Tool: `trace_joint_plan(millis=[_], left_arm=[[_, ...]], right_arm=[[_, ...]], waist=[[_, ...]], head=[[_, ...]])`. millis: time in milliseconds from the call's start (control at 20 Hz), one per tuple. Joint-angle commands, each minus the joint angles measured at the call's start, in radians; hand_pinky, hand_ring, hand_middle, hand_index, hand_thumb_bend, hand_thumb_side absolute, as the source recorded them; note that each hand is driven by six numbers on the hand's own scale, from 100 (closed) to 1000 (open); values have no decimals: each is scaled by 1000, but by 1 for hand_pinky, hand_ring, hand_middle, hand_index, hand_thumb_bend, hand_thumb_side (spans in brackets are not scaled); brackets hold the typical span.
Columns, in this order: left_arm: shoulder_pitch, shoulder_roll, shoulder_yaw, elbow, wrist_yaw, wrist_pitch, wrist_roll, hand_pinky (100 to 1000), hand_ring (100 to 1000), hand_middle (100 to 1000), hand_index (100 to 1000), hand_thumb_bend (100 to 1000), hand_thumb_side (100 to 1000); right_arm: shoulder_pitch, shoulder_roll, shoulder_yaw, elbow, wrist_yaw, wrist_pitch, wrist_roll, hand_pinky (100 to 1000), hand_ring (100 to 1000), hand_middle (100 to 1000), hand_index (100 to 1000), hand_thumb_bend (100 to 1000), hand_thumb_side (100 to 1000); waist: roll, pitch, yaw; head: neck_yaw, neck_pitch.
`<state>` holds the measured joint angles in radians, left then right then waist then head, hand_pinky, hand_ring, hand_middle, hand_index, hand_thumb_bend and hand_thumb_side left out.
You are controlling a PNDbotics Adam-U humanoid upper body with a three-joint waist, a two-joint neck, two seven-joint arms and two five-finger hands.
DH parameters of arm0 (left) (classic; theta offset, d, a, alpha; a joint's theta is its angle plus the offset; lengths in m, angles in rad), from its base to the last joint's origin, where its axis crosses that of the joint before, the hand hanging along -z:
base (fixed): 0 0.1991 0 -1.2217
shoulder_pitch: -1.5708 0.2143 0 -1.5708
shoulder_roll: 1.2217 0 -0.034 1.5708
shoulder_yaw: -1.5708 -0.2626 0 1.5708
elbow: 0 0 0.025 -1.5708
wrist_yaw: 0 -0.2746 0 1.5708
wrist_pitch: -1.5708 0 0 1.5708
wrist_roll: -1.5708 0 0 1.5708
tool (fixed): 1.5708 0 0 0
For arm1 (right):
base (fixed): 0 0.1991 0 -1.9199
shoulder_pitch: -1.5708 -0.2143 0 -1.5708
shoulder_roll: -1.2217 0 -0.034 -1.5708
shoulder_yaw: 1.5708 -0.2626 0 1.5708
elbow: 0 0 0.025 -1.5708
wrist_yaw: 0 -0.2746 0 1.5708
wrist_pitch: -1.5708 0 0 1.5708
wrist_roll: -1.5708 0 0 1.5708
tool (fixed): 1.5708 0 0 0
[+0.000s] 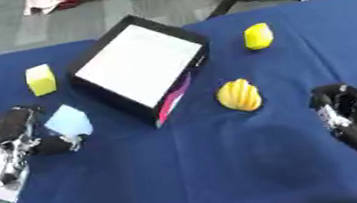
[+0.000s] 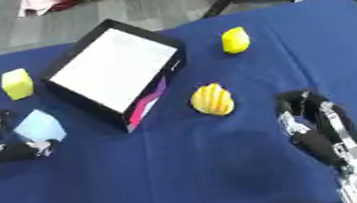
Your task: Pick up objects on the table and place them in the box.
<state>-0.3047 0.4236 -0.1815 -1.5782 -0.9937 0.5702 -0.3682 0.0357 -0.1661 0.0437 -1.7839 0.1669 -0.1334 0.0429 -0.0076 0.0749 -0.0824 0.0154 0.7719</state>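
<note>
Left hand (image 1: 24,139) is pinching the pale blue block (image 1: 68,121) just left of the box (image 1: 137,65); right hand (image 2: 314,126) hangs idle, fingers relaxed; yellow stuff's waiting around the box on the counter (image 1: 192,172); block looks barely caught, could slip mid-lift.

A table (image 1: 185,183) covered in dark blue cloth carries everything. Near its far middle sits a black box (image 1: 140,66) with a white inside, turned cornerwise. At far left lies a yellow block (image 1: 41,79), nearer a pale blue block (image 1: 68,121). Right of the box lie a ridged yellow object (image 1: 240,95) and, farther off, a smooth yellow object (image 1: 258,36).
</note>
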Motion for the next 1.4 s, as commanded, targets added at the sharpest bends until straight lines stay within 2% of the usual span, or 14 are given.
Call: trace_joint_plan(millis=[50, 200, 250, 350, 550, 700, 850, 950, 1100, 1250, 1400], left_arm=[[-18, 2, 0, 14, 13, -2, 25, 737, 596, 579, 786, 622, 433], [-19, -1, 4, 28, 18, 5, 60, 710, 551, 522, 740, 528, 352], [-21, -1, 7, 30, 17, 12, 80, 682, 509, 473, 693, 467, 302], [-26, 2, 12, 24, 15, 28, 131, 652, 460, 413, 631, 421, 274], [-67, 10, 24, -51, 38, 50, 229, 653, 433, 373, 590, 476, 320], [-146, 24, 32, -123, 59, 53, 272, 660, 436, 371, 584, 487, 320], [-255, 34, 17, -131, 71, 43, 265, 664, 442, 376, 588, 487, 316], [-336, 28, -12, -80, 77, 36, 238, 669, 443, 378, 591, 498, 320], [-450, -17, -56, 68, 147, 46, 208, 675, 442, 374, 589, 509, 316], [-552, -81, -91, 273, 174, 54, 238, 677, 447, 381, 595, 511, 308], [-622, -161, -89, 460, 177, 22, 290, 687, 453, 388, 602, 520, 309]], right_arm=[[-8, -14, -2, -7, -4, -2, 2, 720, 645, 586, 694, 100, 474], [-9, -13, -2, -7, -4, -2, 1, 720, 645, 586, 694, 100, 474], [-9, -13, -2, -7, -4, -2, 1, 720, 645, 586, 694, 100, 473], [-8, -14, -2, -6, -4, -1, 1, 720, 645, 586, 694, 100, 473], [-7, -14, -2, -6, -3, -1, 0, 720, 645, 586, 694, 100, 473], [-5, -15, -2, -6, -3, -1, 0, 720, 645, 586, 694, 100, 473], [-4, -16, 1, -5, -3, -1, 3, 720, 645, 586, 694, 100, 473], [-4, -17, 3, -4, -4, -2, 5, 720, 645, 586, 694, 100, 473], [-5, -15, 5, -3, -5, -2, 7, 720, 645, 586, 694, 100, 473], [-7, -12, 9, -2, -8, -2, 10, 720, 645, 586, 694, 100, 472], [-10, -7, 14, -2, -12, -3, 15, 720, 645, 586, 694, 100, 472]], waist=[[6, -27, -2], [6, -27, -2], [6, -27, -2], [6, -27, -2], [6, -29, -2], [6, -31, -3], [8, -34, -6], [8, -35, -11], [5, -34, -21], [1, -33, -30], [-7, -30, -44]], head=[[2, -2], [2, -2], [1, -2], [1, -2], [1, -2], [3, -2], [7, -2], [11, -2], [17, -2], [27, -2], [37, -2]])
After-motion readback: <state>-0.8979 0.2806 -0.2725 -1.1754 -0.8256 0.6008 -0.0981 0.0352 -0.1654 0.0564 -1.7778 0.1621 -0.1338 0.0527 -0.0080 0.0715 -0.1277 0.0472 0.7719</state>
